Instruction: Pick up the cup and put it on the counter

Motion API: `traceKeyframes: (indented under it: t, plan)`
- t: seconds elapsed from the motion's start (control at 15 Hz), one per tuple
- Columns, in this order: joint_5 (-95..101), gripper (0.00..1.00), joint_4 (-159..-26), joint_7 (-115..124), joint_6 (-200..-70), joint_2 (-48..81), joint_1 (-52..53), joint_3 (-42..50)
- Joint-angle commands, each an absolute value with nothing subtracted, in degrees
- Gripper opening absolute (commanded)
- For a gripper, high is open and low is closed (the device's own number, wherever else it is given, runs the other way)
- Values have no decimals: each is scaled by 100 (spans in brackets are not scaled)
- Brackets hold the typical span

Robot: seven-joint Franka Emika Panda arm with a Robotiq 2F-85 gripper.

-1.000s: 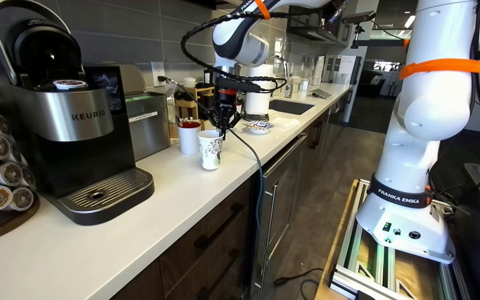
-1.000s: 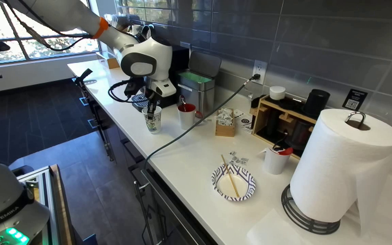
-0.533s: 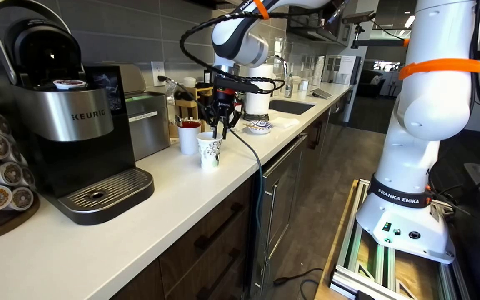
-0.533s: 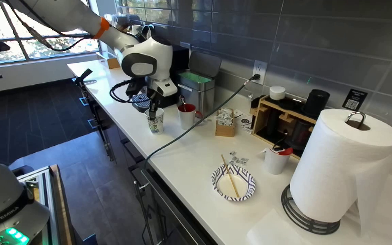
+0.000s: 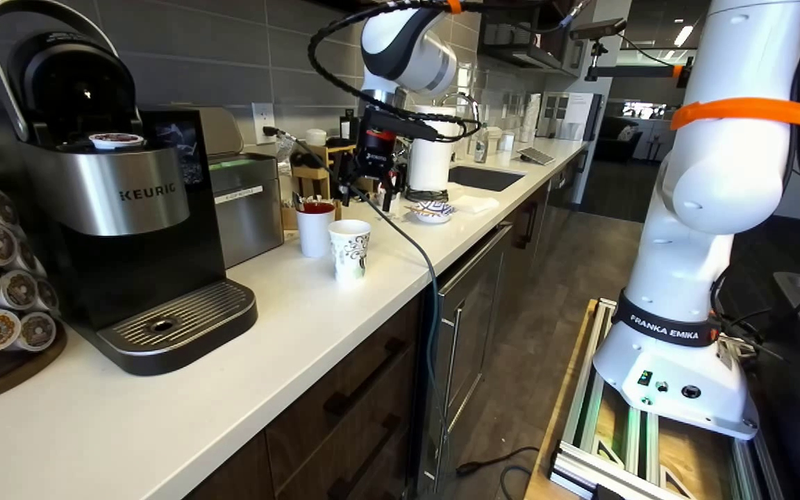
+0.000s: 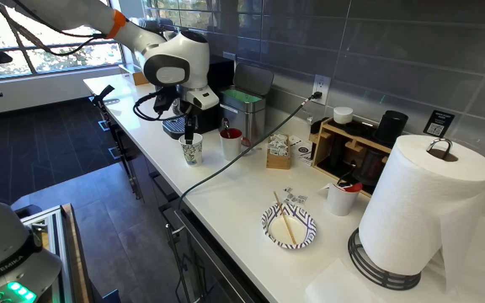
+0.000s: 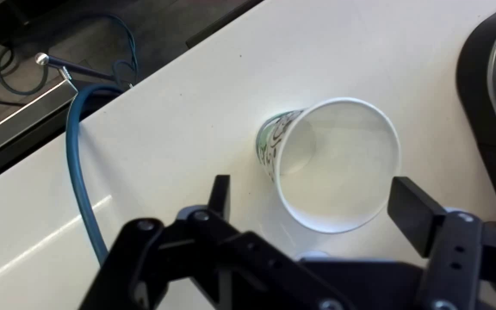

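A white paper cup [image 5: 349, 254] with a dark leafy print stands upright on the off-white counter [image 5: 289, 326]. Looking down from the wrist, the cup [image 7: 338, 172] appears hollow, its rim facing the camera. Just above the rim and slightly toward the paper-towel side, my gripper [image 5: 367, 201] is open, its fingers wide apart. The gripper [image 7: 310, 185] holds nothing; one finger [image 7: 413, 215] overlaps the rim only in the picture. In an exterior view a dark finger [image 6: 189, 134] covers part of the rim of the cup [image 6: 192, 155].
A white cup with red inside [image 5: 316, 232] stands close behind the printed cup. The coffee machine [image 5: 143, 278] is on the counter nearby. A blue-grey cable [image 6: 242, 156] crosses the counter. Beyond are a patterned bowl [image 6: 289, 229] and a paper-towel roll [image 6: 427, 202].
The jaws were shut on the cup's rim; they have opened and let it go. The cup shifted slightly on the counter. The gripper has risen clear of it and backed off a little.
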State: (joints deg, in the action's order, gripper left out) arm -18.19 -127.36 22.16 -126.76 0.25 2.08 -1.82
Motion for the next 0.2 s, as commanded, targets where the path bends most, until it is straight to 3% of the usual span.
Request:
traceKeyframes:
  t: [0.0,0.07,0.13]
  plan:
    - [-1291,100,-13466,1625,-12610,-1017,138,-132]
    - [-1150,100,-13576,1371,-12549,-1208,118,-123]
    - [-1415,100,-13082,1730,-12632,-610,142,-155]
